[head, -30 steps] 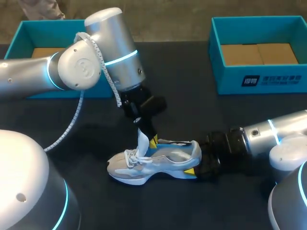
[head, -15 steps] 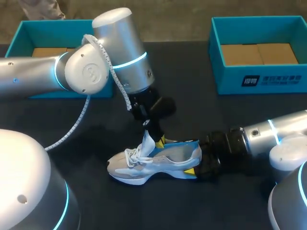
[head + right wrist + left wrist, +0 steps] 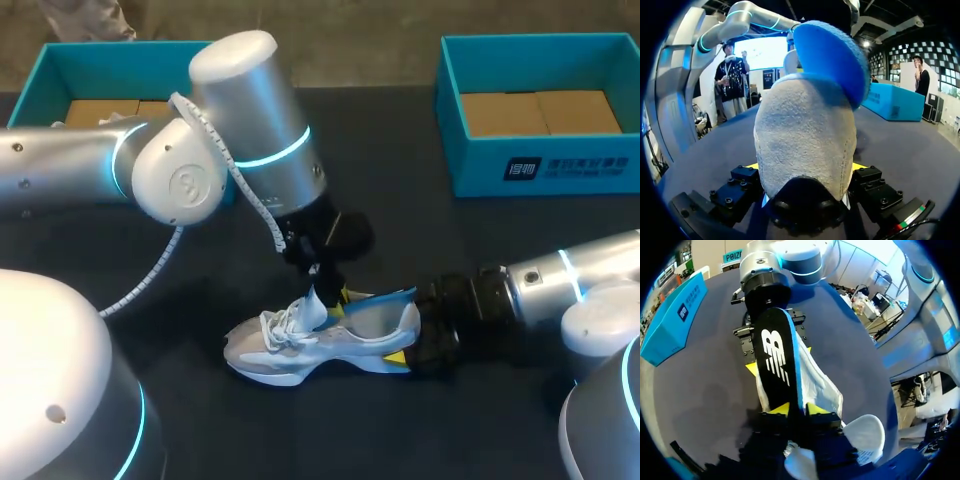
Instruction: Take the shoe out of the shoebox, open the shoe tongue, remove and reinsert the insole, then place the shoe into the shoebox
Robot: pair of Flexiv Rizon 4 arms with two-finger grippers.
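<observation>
A grey and white shoe (image 3: 320,345) stands on its sole on the black table, toe to the left. My right gripper (image 3: 405,345) is shut on its heel (image 3: 805,145), a finger on each side. My left gripper (image 3: 325,292) hangs over the shoe's mouth beside the raised white tongue (image 3: 312,305). In the left wrist view its yellow fingertips (image 3: 781,409) pinch the black, blue-edged insole (image 3: 777,357), which runs ahead into the shoe toward the right gripper. The insole's blue heel end (image 3: 385,298) stands above the collar (image 3: 832,55).
An open teal shoebox (image 3: 540,170) stands at the back right, and another teal box (image 3: 60,60) at the back left behind my left arm. A white cable (image 3: 150,270) hangs from the left arm.
My left arm has moved right and down toward the shoe, carrying the insole toward the heel and bending the tongue lower. The right arm and the shoe have kept still.
</observation>
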